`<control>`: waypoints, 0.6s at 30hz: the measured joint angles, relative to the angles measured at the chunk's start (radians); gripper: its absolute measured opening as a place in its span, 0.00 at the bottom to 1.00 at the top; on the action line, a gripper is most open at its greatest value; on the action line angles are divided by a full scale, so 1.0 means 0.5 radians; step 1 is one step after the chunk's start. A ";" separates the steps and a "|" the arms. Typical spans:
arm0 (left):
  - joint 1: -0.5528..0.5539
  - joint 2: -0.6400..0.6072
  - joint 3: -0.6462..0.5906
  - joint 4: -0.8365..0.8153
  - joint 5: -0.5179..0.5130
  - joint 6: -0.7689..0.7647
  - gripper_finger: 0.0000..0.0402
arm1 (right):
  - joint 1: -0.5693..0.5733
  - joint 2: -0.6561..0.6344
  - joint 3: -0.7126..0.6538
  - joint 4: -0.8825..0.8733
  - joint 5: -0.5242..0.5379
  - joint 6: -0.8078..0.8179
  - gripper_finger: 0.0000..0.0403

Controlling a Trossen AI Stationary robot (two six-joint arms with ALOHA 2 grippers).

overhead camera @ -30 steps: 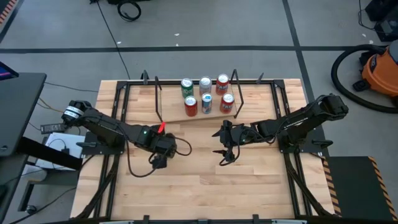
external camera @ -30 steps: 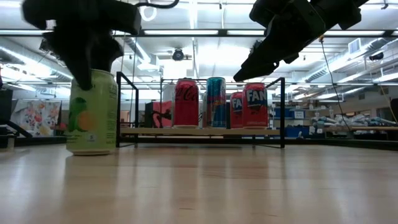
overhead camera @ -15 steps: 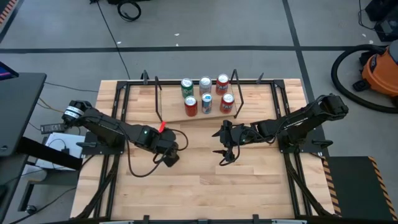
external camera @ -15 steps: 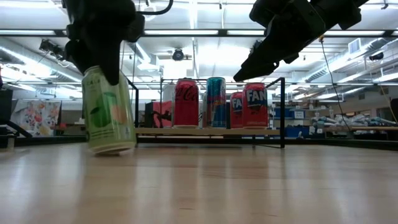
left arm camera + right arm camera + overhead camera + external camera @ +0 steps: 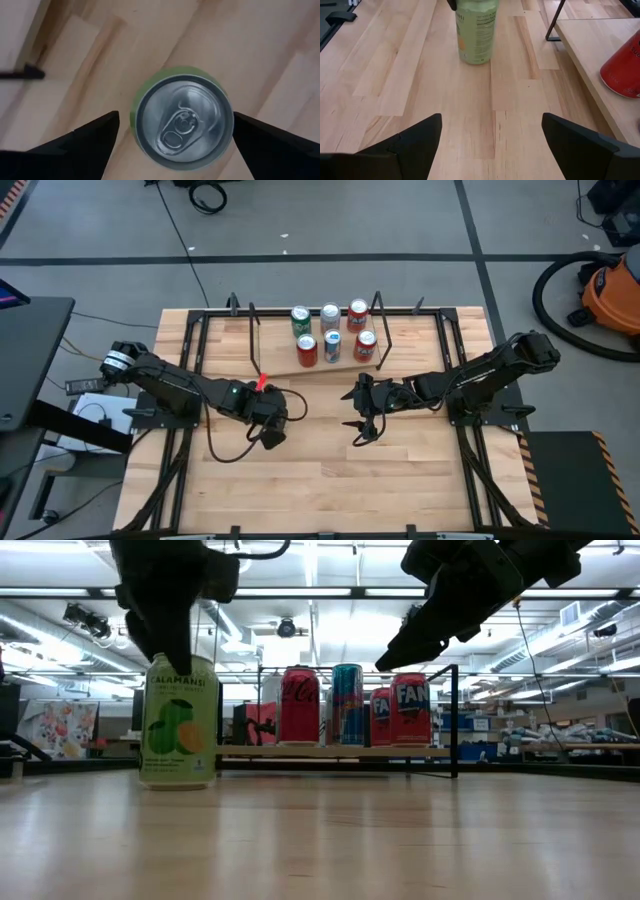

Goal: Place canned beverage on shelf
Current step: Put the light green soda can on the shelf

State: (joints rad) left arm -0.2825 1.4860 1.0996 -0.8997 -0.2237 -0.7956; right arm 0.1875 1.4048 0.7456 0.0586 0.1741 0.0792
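A green canned beverage [image 5: 180,725] stands upright on its base on the plank tabletop, left of the shelf; it also shows in the left wrist view [image 5: 182,122] and the right wrist view [image 5: 476,30]. My left gripper [image 5: 272,432] hangs directly over it, open, with a finger on either side of the can's top [image 5: 176,114]. The shelf [image 5: 280,352], a pale board with black rod uprights, stands at the far middle and bears several cans [image 5: 330,330]. My right gripper [image 5: 352,432] is open and empty above the table, near the shelf's right end. My left gripper comes at the can from above, fingers pointing down. One fingertip [image 5: 239,119] lies right at the can's top rim [image 5: 229,120]; I cannot tell whether it touches. The other finger [image 5: 112,120] stands apart from the can, with bare wood showing between them.
A black metal frame [image 5: 190,340] runs along the table's sides and far edge. A black cable [image 5: 215,450] loops beside my left arm. A red can [image 5: 625,70] stands at the shelf's near right end. Bare planks [image 5: 320,490] lie toward the near edge.
My left gripper has gone a short way toward the table's right edge, taking the green can along. The can tipped partway through, turned about its own axis, and now stands upright again on the table, closer to the shelf's left end.
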 joint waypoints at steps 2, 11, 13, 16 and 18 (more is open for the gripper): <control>0.000 0.000 0.000 0.001 0.000 0.233 0.97 | 0.000 0.000 0.000 0.001 0.000 0.000 0.88; -0.005 0.000 0.000 0.010 0.000 1.382 0.97 | 0.000 0.000 0.000 0.001 0.000 0.000 0.88; -0.005 0.000 0.000 0.014 0.000 1.547 0.97 | 0.000 0.000 0.000 0.001 0.000 0.000 0.88; -0.005 0.000 0.000 0.019 0.000 1.718 0.97 | 0.000 0.000 0.000 0.001 0.000 -0.002 0.88; -0.005 0.000 0.000 0.032 0.002 1.749 0.97 | 0.000 0.000 0.000 0.001 0.000 -0.003 0.88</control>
State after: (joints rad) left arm -0.2852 1.4860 1.0996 -0.8839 -0.2226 0.0791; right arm 0.1876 1.4048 0.7456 0.0589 0.1741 0.0776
